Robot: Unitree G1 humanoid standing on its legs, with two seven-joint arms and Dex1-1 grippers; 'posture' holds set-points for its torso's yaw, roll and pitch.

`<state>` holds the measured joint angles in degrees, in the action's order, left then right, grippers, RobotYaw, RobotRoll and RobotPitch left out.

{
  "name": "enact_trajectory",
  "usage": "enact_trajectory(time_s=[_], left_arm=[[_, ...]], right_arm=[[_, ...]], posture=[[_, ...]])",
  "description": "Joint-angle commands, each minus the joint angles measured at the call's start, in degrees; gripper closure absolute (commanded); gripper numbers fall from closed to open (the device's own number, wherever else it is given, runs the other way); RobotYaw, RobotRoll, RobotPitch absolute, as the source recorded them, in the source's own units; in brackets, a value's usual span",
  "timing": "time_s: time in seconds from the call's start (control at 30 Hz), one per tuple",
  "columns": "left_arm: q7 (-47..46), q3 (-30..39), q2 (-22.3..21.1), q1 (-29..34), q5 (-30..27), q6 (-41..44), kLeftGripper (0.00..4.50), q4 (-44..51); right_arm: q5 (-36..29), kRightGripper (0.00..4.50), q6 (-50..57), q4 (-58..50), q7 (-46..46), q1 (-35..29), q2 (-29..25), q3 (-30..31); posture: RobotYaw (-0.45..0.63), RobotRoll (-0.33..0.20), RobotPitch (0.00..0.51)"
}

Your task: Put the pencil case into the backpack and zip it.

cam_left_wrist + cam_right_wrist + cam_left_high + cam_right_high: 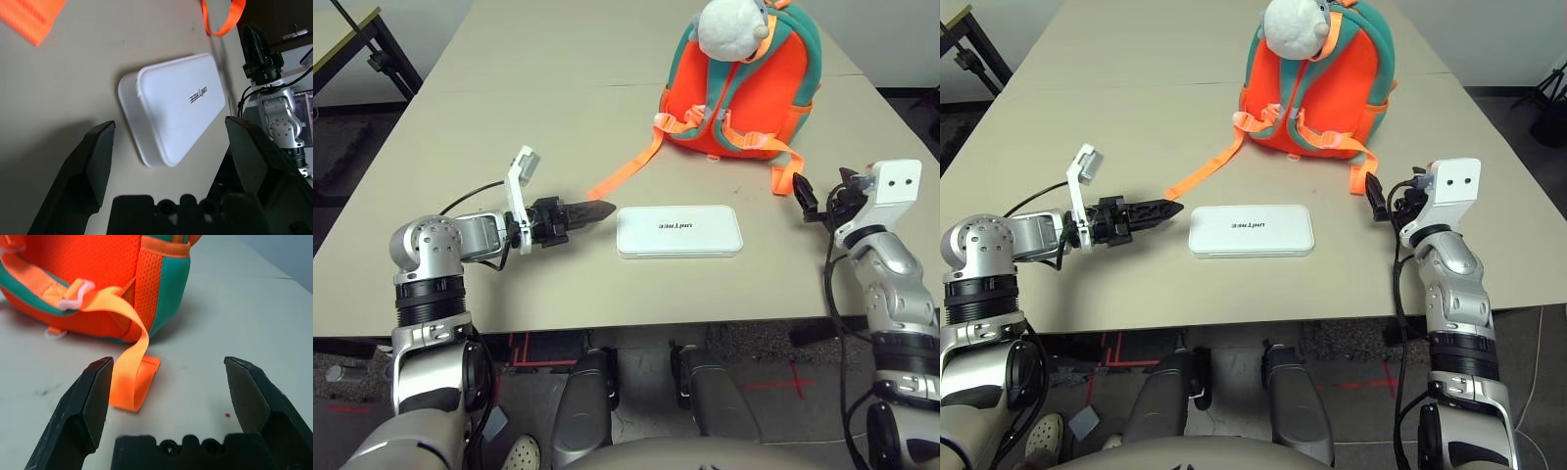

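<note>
White pencil case, small dark lettering reading "unitree", lies flat on table; orange-teal backpack behind. Both grippers' jaws apart, empty.

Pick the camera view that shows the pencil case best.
The left eye view: the whole pencil case lies flat and unobstructed on the table, lettering visible. The right eye view shows it equally whole. The left wrist view shows it close but tilted. The right wrist view misses it.
</note>
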<state>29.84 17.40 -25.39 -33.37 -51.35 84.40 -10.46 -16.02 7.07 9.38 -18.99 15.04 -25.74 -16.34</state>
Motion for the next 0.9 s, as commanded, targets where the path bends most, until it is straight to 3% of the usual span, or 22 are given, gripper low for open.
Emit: enact_trajectory(time_s=[0.03, 0.3, 0.33, 0.5, 0.73, 0.9], left_arm=[[0.2, -0.8, 0.5, -1.1, 1.2, 0.8, 0.00, -2.9], [0.6, -1.5, 2.1, -2.3, 2.7, 0.3, 0.00, -6.8], [0.7, -1.7, 2.2, -2.3, 2.9, 0.3, 0.00, -7.0], [1.0, -2.0, 2.7, -2.5, 3.5, 0.2, 0.00, -8.4], [0.7, -2.3, 2.8, -2.8, 4.1, 1.5, 0.00, -9.8], [0.8, -2.1, 3.0, -2.5, 4.1, 2.9, 0.00, -9.8]], right_arm=[[1.5, 0.01, 2.5, -2.5, -1.3, -2.1, -1.6, 1.3], [2.4, 0.01, 9.9, -8.0, -8.1, -5.8, -8.0, 4.4], [2.5, 0.18, 10.4, -8.7, -8.9, -6.1, -8.5, 4.9], [2.9, 1.71, 12.5, -13.1, -14.2, -7.5, -10.5, 9.0], [4.6, 4.49, 12.2, -16.3, -20.0, -7.9, -12.6, 14.2], [6.0, 4.49, 11.3, -16.1, -22.3, -7.3, -13.3, 16.2]], posture=[[-0.09, 0.000, 0.174], [-0.11, 0.000, 0.179], [-0.12, 0.000, 0.180], [-0.12, 0.000, 0.182], [-0.12, 0.000, 0.184], [-0.11, 0.000, 0.184]])
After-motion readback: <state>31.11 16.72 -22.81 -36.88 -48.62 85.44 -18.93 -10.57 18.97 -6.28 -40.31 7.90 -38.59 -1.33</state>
